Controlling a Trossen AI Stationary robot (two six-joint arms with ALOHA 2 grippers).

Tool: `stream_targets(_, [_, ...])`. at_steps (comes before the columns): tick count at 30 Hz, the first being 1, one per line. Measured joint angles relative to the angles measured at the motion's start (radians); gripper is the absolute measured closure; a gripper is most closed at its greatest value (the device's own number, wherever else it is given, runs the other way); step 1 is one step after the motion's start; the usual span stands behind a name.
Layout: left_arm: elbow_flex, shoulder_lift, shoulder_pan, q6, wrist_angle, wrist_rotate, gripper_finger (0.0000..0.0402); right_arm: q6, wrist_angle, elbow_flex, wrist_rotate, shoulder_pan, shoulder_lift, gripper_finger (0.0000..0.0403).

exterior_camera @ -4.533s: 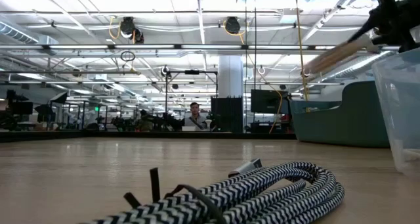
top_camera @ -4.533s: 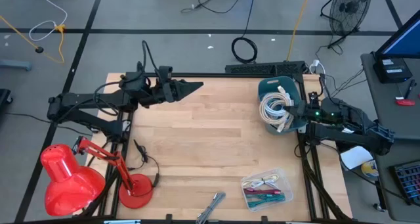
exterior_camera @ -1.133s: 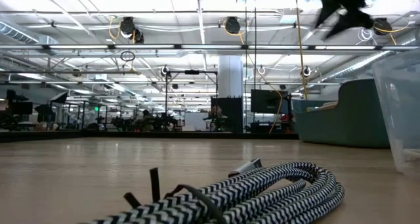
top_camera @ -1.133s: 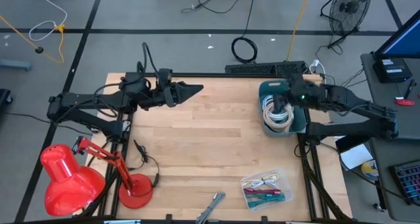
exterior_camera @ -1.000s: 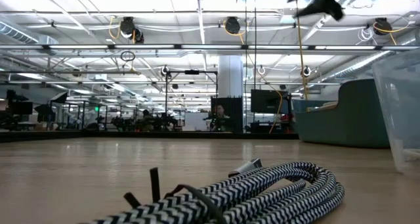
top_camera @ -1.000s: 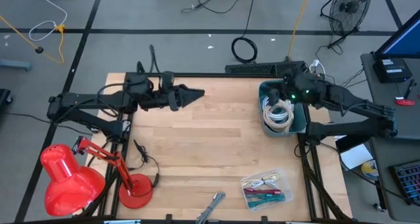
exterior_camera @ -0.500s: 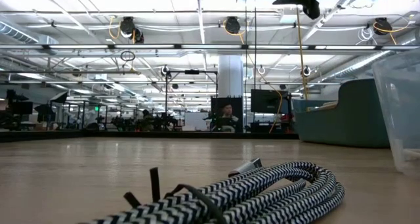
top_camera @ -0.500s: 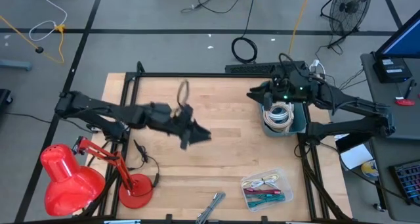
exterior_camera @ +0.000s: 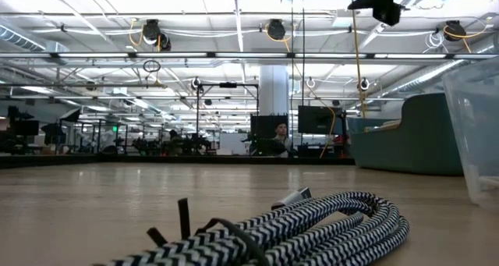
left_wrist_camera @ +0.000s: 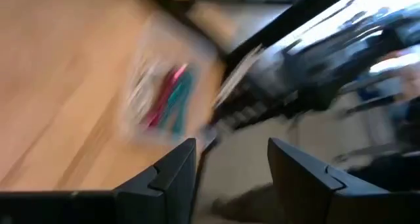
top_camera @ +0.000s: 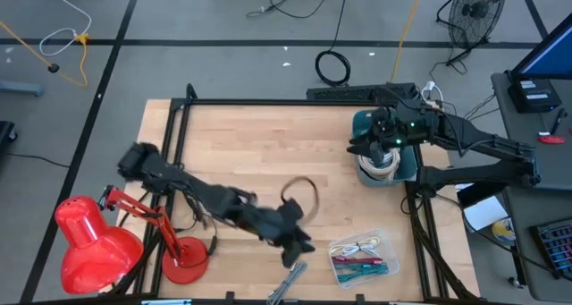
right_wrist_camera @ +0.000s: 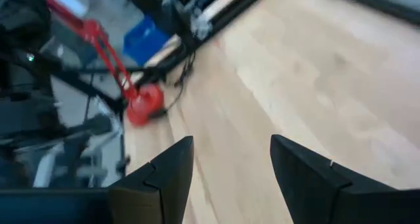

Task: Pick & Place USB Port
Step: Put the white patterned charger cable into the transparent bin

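Pale wooden table (top_camera: 268, 153) showing a smooth matt grain, clear glossy plastic tray (top_camera: 362, 256) sitting toward five o'clock, braided black-and-white fabric cable (exterior_camera: 312, 223) looking rough, red lamp (top_camera: 89, 242) gleaming glossy toward seven o'clock, teal bin (top_camera: 407, 166) appearing smooth.

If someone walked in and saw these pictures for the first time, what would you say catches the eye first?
Probably the left arm stretched high across the table's front, its open left gripper near the clear container of coloured cables and the braided cable at the front edge. Next, the big red desk lamp at the front left corner. At the back right, the open right gripper hovers beside the teal bin of coiled white cables.
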State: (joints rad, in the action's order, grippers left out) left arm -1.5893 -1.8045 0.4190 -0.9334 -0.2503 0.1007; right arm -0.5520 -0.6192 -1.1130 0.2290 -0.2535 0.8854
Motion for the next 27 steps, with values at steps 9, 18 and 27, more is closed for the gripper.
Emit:
stream_targets(9, [-0.338,-0.263,0.097,-0.282,-0.307,0.017,0.0211,0.112,-0.3,0.0,0.02,0.0,-0.111,0.0209])
stream_targets(18, [-0.459,-0.392,0.15,-0.439,-0.576,0.03,0.0211,0.114,-0.354,0.03,0.005,-0.001,-0.225,0.0209])
stream_targets(27, [-0.458,-0.509,0.168,-0.458,-0.585,-0.197,0.0211,0.063,-0.366,0.114,0.009,-0.001,-0.288,0.0209])
